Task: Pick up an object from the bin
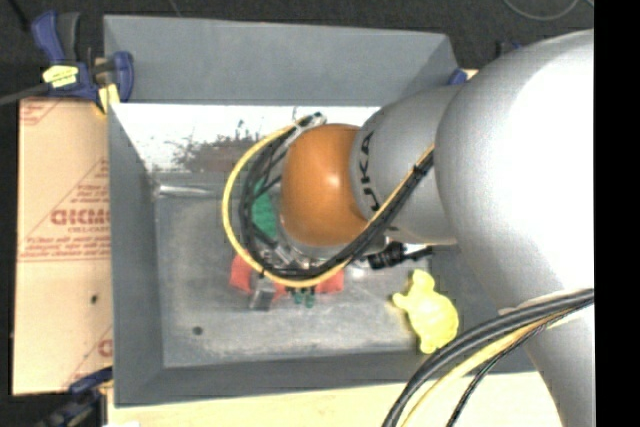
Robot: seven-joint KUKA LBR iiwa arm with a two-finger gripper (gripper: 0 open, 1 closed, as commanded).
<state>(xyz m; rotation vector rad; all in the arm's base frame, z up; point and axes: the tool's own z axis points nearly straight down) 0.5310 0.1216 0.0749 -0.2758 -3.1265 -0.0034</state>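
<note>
Red object (240, 275), centre of bin (135, 245) floor, beneath gripper (264, 297); claw state indeterminable. Step: grasp, likely. Next: firm closure, vertical lift.

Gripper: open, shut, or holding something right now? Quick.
Gripper: cannot be told. It sits low in the middle of the bin, hidden under the arm's orange cover, over a red object and beside a green object.

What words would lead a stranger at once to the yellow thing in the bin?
Look into the grey bin, at the lower right of its floor, below the arm. The lumpy yellow toy lies there alone; the red thing and the green thing lie further left, under the orange cover.
</note>
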